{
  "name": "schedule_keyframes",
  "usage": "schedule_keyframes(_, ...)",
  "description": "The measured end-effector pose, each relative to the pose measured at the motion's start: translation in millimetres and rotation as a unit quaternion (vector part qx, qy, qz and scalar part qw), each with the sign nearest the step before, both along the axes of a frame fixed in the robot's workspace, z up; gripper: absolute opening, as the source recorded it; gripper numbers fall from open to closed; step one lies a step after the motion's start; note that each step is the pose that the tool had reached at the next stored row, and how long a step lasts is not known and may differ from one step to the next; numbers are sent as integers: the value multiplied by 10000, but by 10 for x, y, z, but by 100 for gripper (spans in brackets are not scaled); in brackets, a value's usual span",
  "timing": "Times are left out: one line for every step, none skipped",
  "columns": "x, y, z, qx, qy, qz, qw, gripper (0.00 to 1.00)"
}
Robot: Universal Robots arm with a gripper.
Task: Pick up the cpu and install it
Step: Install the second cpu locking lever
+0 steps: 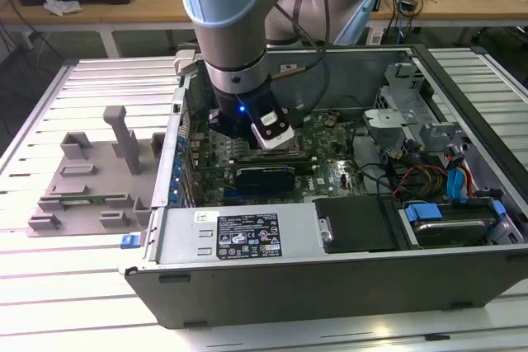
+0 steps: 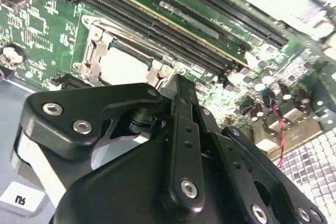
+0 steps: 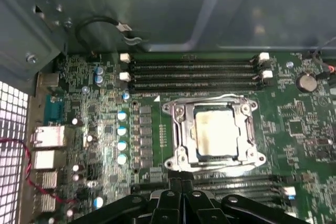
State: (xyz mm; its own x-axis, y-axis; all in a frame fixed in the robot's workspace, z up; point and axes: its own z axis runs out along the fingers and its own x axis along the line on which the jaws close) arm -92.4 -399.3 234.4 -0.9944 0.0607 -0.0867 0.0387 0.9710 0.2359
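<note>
1. Hovering over the board (image 1: 330, 150), my gripper (image 3: 181, 192) hangs just above the socket (image 3: 215, 132); in the first wrist view its black fingers (image 3: 173, 200) look drawn together at the tips, and I see nothing between them.
2. In the second wrist view the black gripper body (image 2: 173, 166) covers the near part of the socket (image 2: 118, 61), so I can't confirm the finger gap from there.
3. The cpu (image 3: 214, 134), pale silver-grey top, lies flat inside the socket's metal frame, squared up with it; in the second wrist view the cpu (image 2: 123, 66) is partly seen past the gripper.
4. I can't tell whether the frame presses on the cpu.
5. Memory slots (image 3: 194, 72) run in black rows on one side of the socket, more slots (image 3: 236, 184) on the other side near the fingers.
6. Blue-topped capacitors (image 3: 122, 137) stand in a line beside the socket.
7. In the exterior view my arm (image 1: 235, 39) reaches down into the open case (image 1: 247, 282), wrist over the middle of the board.
8. Grey tray (image 1: 91, 179) sits outside the case toward the exterior view's left, on the slatted table (image 1: 49, 286).
</note>
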Motion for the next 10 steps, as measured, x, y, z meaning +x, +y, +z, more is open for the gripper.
schedule_keyframes(5, 0, 0, -32, 1, -6, 10000, 11)
schedule_keyframes(15, 1, 1, -50, 1, -14, 10000, 11)
schedule_keyframes(75, 2, 0, -73, 3, -31, 10000, 11)
schedule_keyframes(114, 3, 0, -79, 4, -37, 10000, 11)
schedule_keyframes(147, 3, 0, -84, 4, -39, 10000, 11)
schedule_keyframes(197, 5, 0, -93, 5, -44, 9999, 11)
schedule_keyframes(239, 8, 0, -101, 6, -48, 9999, 11)
schedule_keyframes(319, 15, 0, -116, 7, -54, 9999, 11)
schedule_keyframes(358, 20, 0, -125, 7, -57, 9999, 11)
schedule_keyframes(387, 27, 1, -133, 8, -59, 9999, 11)
